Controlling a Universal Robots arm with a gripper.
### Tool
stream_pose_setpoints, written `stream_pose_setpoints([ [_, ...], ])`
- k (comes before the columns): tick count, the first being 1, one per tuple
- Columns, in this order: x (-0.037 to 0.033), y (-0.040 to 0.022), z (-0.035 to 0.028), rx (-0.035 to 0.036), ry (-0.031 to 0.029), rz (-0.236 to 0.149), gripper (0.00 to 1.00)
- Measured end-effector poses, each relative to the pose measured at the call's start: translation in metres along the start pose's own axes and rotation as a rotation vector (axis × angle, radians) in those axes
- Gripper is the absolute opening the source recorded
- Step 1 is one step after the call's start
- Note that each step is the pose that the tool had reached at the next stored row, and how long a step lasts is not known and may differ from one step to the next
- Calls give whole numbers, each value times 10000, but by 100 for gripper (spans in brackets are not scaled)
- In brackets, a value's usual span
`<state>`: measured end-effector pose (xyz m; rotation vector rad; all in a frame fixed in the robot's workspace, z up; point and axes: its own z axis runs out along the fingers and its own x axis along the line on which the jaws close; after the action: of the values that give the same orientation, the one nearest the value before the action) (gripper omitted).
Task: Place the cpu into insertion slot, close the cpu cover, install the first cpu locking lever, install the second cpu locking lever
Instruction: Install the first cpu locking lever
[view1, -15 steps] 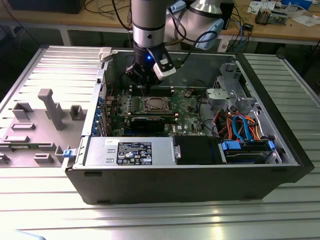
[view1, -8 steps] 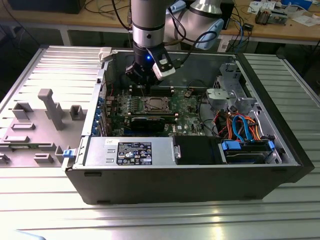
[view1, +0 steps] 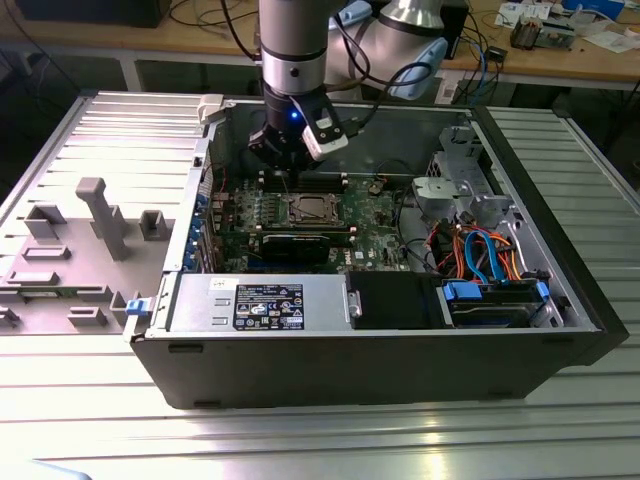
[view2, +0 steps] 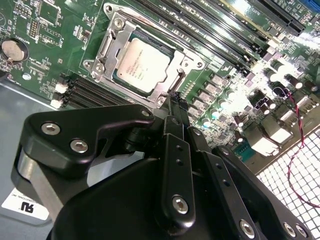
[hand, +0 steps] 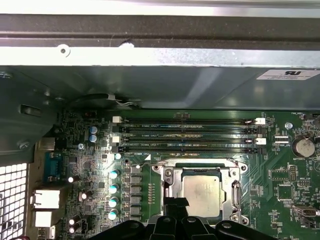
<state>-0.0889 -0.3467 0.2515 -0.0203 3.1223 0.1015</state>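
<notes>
Seated cpu (view2: 142, 62) in the insertion slot (view2: 182, 67), hand (view2: 176, 100) closed just beside it

In the exterior view, chip at about 10 o'clock of the middle of the open computer case (view1: 350, 370), hand at 12 o'clock of the chip; fingers (view2: 175, 145) drawn together with nothing seen between them, tips close to the rim of the cpu cover (view2: 107, 47), apparently laid down around the chip. Judged light, thin and stiff, smooth metal top likely slippery, underside contacts fragile: best taken by opposite edges, kept level, never forced. Cover judged thin, springy sheet metal: best pushed on its frame, not on the chip
</notes>
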Motion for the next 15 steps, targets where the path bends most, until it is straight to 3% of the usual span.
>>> stream_pose_setpoints([
  [3,33,1,0,0,0,0,11],
  [15,51,1,-1,0,1,0,11],
])
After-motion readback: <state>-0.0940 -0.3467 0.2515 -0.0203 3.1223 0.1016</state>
